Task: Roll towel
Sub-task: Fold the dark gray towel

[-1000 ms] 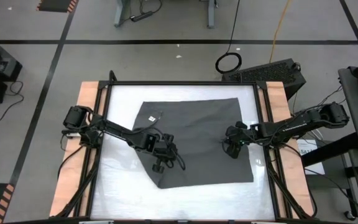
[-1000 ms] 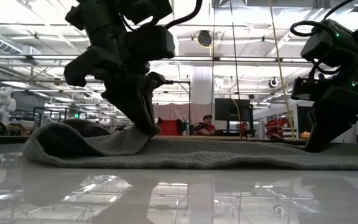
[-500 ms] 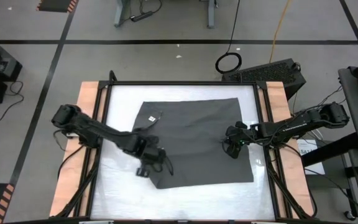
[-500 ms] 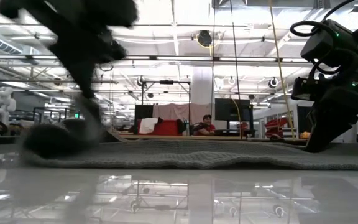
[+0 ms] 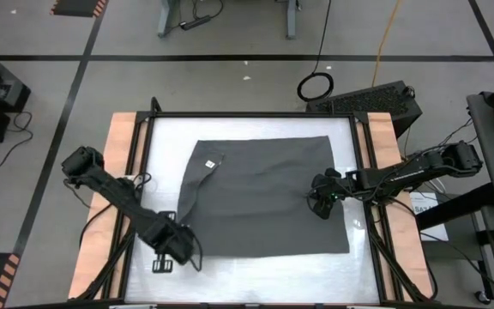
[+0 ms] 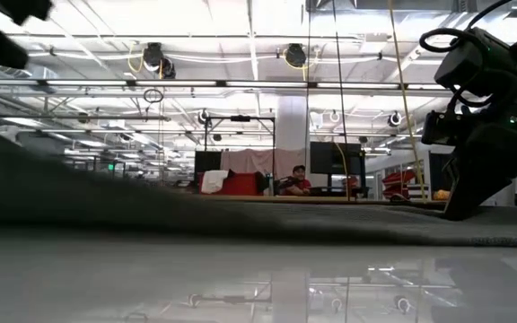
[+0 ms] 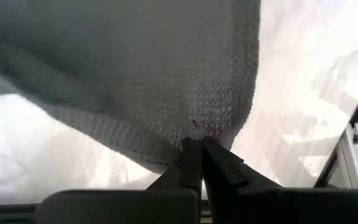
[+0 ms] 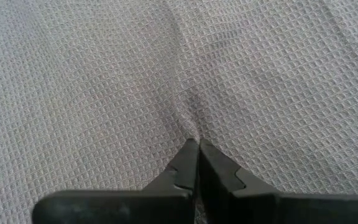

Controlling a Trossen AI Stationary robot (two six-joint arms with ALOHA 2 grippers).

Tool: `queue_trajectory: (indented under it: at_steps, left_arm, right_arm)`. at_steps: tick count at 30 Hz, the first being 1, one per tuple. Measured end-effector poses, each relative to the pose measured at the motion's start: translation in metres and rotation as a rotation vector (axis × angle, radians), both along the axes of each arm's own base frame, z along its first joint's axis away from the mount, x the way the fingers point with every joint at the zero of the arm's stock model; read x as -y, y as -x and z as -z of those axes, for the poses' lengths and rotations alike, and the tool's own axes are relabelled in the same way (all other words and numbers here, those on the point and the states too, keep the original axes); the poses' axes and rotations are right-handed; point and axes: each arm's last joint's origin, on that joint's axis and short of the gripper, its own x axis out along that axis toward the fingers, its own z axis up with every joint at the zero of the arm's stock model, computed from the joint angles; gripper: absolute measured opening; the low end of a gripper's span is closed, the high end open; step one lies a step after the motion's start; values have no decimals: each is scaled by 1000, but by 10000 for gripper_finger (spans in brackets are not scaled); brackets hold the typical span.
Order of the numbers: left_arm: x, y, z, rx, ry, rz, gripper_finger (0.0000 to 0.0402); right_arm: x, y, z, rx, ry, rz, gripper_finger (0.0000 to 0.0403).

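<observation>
High view shows you the grey towel (image 5: 264, 197) lying spread on the white desk (image 5: 161, 146). Your left hand (image 5: 175, 247) pinches the towel's near left corner, with its fingers (image 7: 191, 163) closed on the cloth. Your right hand (image 5: 320, 204) pinches the towel near its right edge.

Towel (image 5: 264, 197) on table (image 5: 161, 154) ctr; left pincer (image 5: 175, 245) at near-left corner, right pincer (image 5: 320, 204) right side.

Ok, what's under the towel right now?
The towel lies spread on the white table, which shows all round it. The left hand pinches its near-left corner; the right hand presses down near its right edge. Whatever the cloth covers cannot be seen.
</observation>
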Motion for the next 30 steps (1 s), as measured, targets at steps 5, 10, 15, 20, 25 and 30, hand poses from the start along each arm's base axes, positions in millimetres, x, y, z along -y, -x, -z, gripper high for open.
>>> queue_trajectory:
  at_steps: [5, 10, 15, 20, 25, 30]
  left_arm:
    - [14, 6, 2, 71, -36, -61, 37]
    - [27, 5, 1, 145, 16, -108, 98]
    - [25, 4, 0, 177, -6, -83, 167]
    - [-7, -12, -3, 409, -385, -86, 184]
    - [-61, -49, -6, 503, -614, -100, 185]
    - [-132, -83, -5, 511, -663, -168, 185]
  right_arm:
    - [-1, 0, 0, 0, -28, -2, 6]
    - [-2, 0, 0, -2, -52, -12, 6]
    - [-2, 0, 0, -1, -52, -12, 6]
    - [-2, 0, 0, -1, -50, -15, 6]
    - [-2, 0, 0, -1, -51, -12, 6]
    - [-1, 0, 0, 1, -52, -4, 6]
